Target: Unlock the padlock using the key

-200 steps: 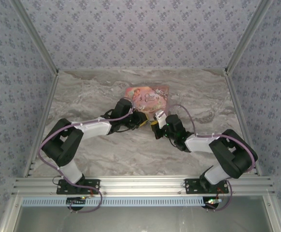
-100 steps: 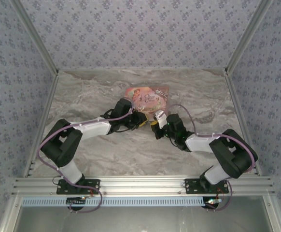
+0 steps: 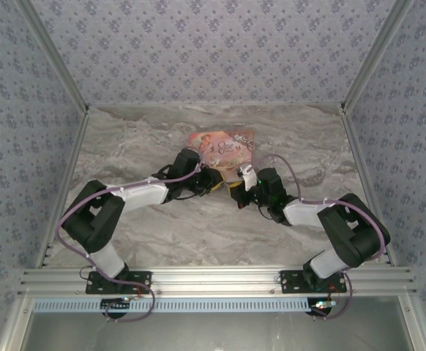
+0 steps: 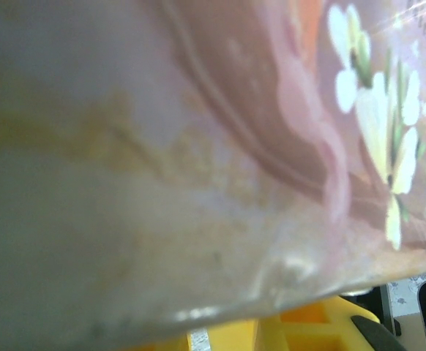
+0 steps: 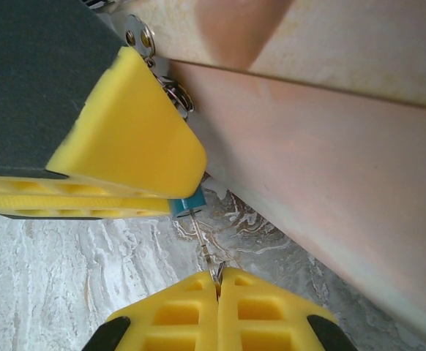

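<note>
One padlock (image 5: 186, 205), one key (image 5: 205, 246), one box (image 3: 224, 146); close up, my left pincer (image 5: 187, 194) clamps the padlock and my right pincer (image 5: 218, 276) nips the key, too small to tell from above.

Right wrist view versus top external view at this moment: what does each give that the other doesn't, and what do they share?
Right wrist: close detail. The right fingers are shut on a thin metal sliver, apparently the key, which leads up to the blue padlock gripped between the left fingers.
Top external: the layout. The left arm and right arm bend inward and meet at the near edge of the pink box, its illustrated face up.
Shared: the pink box, the marble table, the yellow fingers.
</note>
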Robot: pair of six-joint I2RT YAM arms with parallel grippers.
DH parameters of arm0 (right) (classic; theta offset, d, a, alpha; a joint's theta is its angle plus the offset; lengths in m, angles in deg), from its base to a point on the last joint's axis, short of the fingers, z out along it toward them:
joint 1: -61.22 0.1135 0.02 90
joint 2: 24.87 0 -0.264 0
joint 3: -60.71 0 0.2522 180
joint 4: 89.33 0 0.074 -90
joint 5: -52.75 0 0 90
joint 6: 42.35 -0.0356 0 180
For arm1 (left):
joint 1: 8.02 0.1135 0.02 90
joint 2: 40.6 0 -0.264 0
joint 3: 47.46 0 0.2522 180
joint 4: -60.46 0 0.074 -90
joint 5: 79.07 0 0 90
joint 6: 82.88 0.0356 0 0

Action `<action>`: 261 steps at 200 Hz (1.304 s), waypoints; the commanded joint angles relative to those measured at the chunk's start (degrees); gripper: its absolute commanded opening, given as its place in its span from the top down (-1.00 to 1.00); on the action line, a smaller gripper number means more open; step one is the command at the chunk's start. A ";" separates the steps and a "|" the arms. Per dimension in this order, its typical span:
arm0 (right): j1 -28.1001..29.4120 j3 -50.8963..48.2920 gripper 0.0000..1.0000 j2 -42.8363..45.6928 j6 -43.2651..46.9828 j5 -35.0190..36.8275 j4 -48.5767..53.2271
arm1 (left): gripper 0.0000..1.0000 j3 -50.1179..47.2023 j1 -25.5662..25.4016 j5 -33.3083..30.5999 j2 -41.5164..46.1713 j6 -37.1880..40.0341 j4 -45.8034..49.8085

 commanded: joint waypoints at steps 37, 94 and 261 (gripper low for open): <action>-1.56 4.85 1.00 -1.47 -4.94 -5.05 -5.77 | 0.84 1.67 -1.67 7.07 1.17 0.10 -0.12; -3.42 6.53 1.00 -3.40 -7.74 -7.99 -4.77 | 0.84 1.56 -1.67 7.16 1.08 0.04 -0.57; -1.23 10.25 1.00 -4.96 -8.01 -5.14 -4.73 | 0.84 1.59 -3.10 7.87 -3.25 -1.50 -4.22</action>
